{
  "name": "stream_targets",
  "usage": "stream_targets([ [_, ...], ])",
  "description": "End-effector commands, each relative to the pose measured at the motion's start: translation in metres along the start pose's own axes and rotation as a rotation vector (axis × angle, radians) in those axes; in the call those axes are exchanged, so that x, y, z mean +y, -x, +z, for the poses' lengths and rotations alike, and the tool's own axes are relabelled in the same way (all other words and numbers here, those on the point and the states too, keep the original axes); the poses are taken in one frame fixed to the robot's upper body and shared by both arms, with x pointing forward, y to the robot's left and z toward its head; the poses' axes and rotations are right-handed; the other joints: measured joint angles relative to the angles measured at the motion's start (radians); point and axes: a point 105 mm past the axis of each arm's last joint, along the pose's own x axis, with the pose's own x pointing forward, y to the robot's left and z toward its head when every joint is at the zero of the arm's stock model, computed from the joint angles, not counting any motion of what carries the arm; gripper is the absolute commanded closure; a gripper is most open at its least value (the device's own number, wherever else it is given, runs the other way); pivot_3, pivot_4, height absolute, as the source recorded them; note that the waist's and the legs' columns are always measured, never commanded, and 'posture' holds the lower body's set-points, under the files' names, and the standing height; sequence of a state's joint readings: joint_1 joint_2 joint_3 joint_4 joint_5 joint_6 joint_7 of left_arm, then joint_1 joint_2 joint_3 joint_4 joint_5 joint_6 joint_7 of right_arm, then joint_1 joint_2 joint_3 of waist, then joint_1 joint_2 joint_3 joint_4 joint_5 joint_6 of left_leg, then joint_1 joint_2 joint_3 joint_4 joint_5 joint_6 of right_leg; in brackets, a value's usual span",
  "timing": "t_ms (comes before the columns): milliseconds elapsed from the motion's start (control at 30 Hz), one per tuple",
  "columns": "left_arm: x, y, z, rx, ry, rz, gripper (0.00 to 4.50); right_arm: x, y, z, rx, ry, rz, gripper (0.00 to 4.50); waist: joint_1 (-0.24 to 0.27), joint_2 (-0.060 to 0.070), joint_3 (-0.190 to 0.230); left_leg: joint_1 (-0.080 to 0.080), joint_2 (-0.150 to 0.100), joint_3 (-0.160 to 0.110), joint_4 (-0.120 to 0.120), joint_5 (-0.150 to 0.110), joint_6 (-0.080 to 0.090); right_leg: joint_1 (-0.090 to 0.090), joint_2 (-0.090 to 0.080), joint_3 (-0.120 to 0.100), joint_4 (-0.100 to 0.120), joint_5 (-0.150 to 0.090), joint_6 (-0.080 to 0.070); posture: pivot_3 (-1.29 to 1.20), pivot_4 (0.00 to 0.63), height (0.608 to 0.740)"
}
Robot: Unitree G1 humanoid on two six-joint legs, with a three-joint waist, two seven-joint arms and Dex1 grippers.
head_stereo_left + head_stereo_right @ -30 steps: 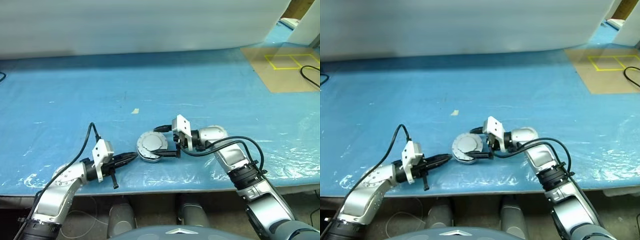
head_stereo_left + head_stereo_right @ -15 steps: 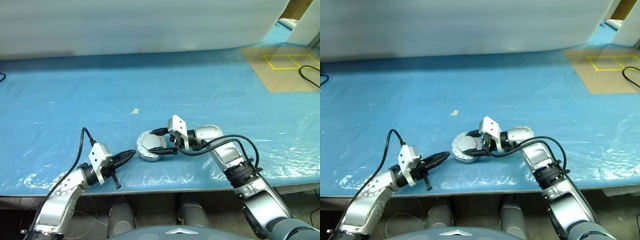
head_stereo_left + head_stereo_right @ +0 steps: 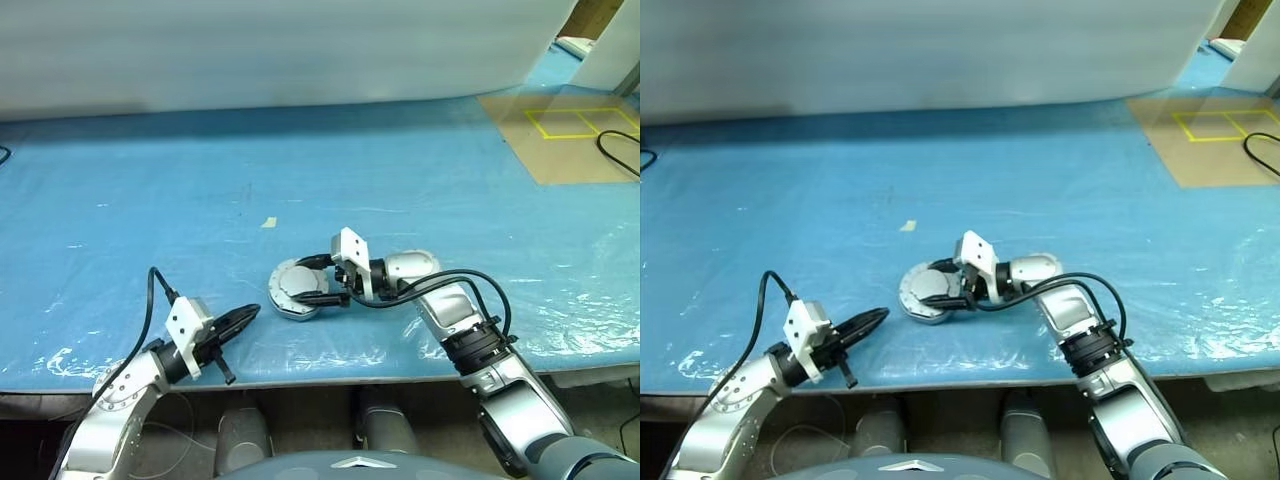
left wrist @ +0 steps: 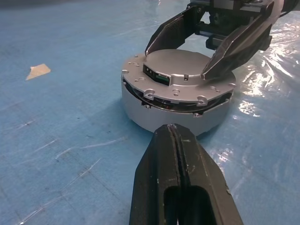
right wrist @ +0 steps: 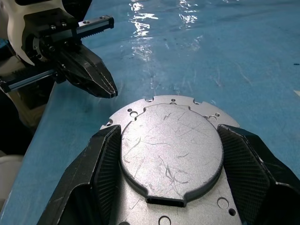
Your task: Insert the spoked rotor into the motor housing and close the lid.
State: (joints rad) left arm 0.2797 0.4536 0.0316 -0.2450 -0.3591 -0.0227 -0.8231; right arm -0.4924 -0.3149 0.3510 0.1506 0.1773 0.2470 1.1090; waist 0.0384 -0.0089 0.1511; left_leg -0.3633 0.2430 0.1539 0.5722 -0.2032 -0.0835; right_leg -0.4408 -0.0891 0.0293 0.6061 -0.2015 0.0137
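The round silver motor housing sits on the blue table near the front edge. The lid, a flat grey plate with a raised centre, lies on top of it, with a dark gap showing under one side. My right gripper reaches in from the right, and its fingers press both sides of the lid's raised centre. My left gripper is shut and empty. It lies low at the front left, with its tip pointing at the housing a short way off. The spoked rotor is hidden.
A small paper scrap lies behind the housing. A brown board with yellow square markings and a black cable are at the far right. A white wall runs along the table's back. The table's front edge is close under both arms.
My right gripper's fingers have closed in from wide apart onto the lid's raised centre. My left gripper has turned a little and stays shut.
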Motion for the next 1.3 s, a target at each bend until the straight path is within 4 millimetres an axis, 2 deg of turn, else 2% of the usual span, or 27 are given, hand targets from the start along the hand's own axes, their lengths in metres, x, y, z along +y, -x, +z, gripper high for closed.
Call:
stream_targets([
  [33,0.001,0.001,0.012,-0.041,-0.024,0.015,4.5,0.003,-0.005,0.013,-0.042,0.01,0.024,1.59,0.0,0.0,0.0,0.0,0.0,0.0,0.0,0.0,0.0,0.0,0.0,0.0,0.0,0.0,0.0,0.0,0.15,0.74],
  [233,0.001,0.002,0.009,-0.036,-0.017,0.025,4.5,0.005,-0.006,0.019,-0.059,-0.005,0.035,1.59,0.0,0.0,0.0,0.0,0.0,0.0,0.0,0.0,0.0,0.0,0.0,0.0,0.0,0.0,0.0,0.0,0.15,0.74],
  [567,0.003,-0.001,0.009,-0.059,-0.022,0.032,4.5,-0.002,-0.009,0.005,0.017,0.094,-0.026,1.59,0.0,0.0,0.0,0.0,0.0,0.0,0.0,0.0,0.0,0.0,0.0,0.0,0.0,0.0,0.0,0.0,0.15,0.74],
  [767,0.002,0.001,0.003,-0.053,-0.015,0.037,4.5,-0.004,-0.009,-0.005,0.064,0.133,-0.047,1.59,0.0,0.0,0.0,0.002,0.0,0.0,0.0,0.0,0.0,0.001,0.0,0.0,0.001,0.0,0.0,0.0,0.15,0.74],
  [1133,0.001,0.001,-0.002,-0.047,-0.013,0.031,4.5,0.004,-0.004,-0.024,0.174,0.035,0.001,1.59,0.002,0.0,-0.001,0.006,0.0,0.0,0.0,0.0,0.0,0.005,0.0,0.0,0.001,0.0,0.0,0.0,0.15,0.74],
  [1300,0.006,-0.005,0.006,-0.071,-0.028,0.026,4.5,0.006,-0.001,-0.025,0.186,-0.021,0.004,1.59,0.006,0.0,-0.001,0.006,0.0,0.0,0.0,0.0,0.0,0.005,0.0,0.0,0.0,0.0,0.0,0.0,0.15,0.74],
])
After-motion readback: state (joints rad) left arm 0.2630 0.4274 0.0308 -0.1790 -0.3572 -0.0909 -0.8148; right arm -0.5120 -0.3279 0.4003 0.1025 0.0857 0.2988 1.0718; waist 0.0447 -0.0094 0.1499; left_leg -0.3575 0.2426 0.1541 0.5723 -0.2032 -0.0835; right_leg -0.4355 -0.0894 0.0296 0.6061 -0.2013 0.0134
